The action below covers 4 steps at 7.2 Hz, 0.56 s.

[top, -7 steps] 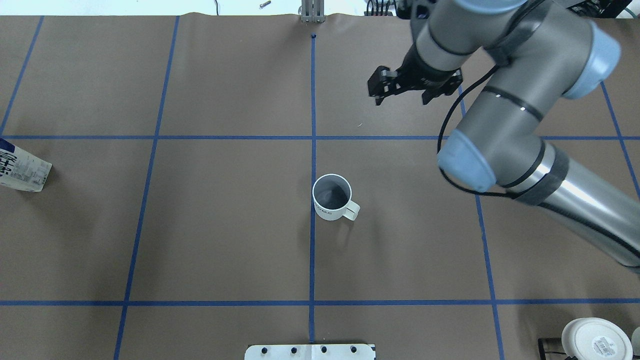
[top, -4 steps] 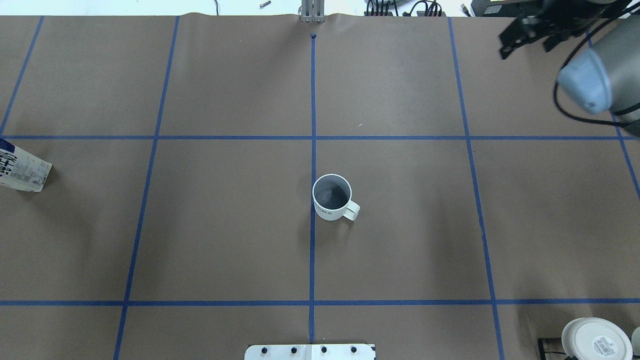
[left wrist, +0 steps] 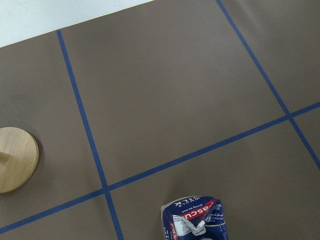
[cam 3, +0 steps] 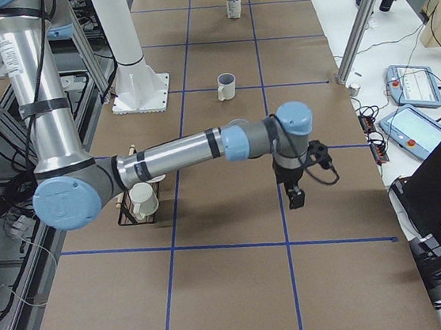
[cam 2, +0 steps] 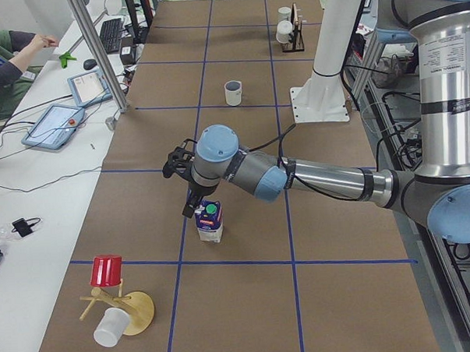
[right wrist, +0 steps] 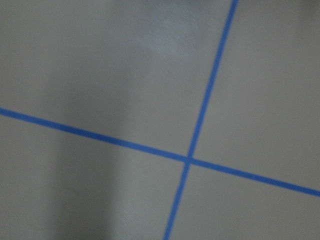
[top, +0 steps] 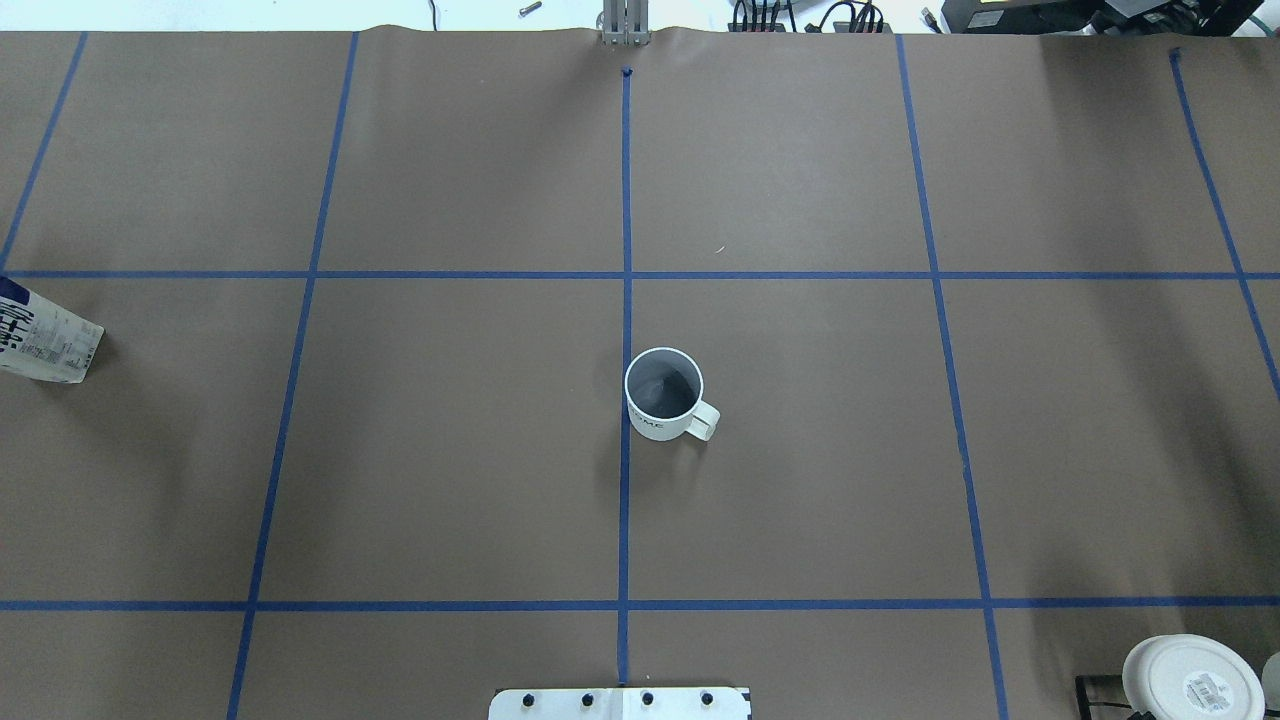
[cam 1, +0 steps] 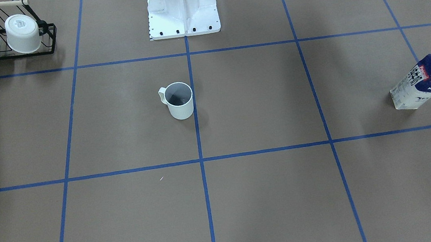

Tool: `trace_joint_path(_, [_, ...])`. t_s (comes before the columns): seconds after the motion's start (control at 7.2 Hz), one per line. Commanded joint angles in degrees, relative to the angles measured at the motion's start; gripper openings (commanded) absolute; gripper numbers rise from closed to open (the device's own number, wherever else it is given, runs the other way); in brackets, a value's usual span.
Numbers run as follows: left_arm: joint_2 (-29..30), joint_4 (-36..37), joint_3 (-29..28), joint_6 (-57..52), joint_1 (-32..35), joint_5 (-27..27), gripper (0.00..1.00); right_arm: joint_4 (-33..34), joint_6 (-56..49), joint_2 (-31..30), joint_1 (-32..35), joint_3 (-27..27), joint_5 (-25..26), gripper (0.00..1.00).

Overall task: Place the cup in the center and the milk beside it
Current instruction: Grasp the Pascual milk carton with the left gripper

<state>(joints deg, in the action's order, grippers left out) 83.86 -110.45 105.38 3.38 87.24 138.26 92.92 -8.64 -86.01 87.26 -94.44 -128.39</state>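
The cup (top: 664, 395), a small white mug with a dark grey inside and a side handle, stands upright at the center (top: 600, 400), just right of the blue tape line. It also shows in the front view (cam 1: 179, 100). The milk (cam 1: 424, 81), a navy and white carton with a green cap, stands far off at the table's left edge (top: 45, 335). My left gripper (cam 2: 191, 203) hangs right above the milk (cam 2: 210, 221); it is open. My right gripper (cam 3: 294, 196) hovers over bare table, and it is also open.
A black rack (cam 1: 19, 37) with two white cups stands at the near right corner (top: 1190, 680). A wooden stand with a red cup (cam 2: 106, 271) and a white cup (cam 2: 109, 329) stands beyond the milk. The robot base (cam 1: 182, 7) is on the near side of the cup.
My right arm has swung away to the right and out of the overhead view. The cup and the milk have not moved.
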Motion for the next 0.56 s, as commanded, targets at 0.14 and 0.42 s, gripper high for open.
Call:
trace_joint_path(0.14, [0.17, 0.32, -2.29, 2.68, -2.59, -5.0, 0.99, -2.3, -2.7, -6.98, 2.65, -0.05, 0.42, 1.0])
trace_joint_path(0.42, [0.08, -1.16, -2.28, 7.77, -7.32, -5.29, 0.99, -2.3, -2.61, -7.06, 2.65, -0.22, 0.24, 1.0])
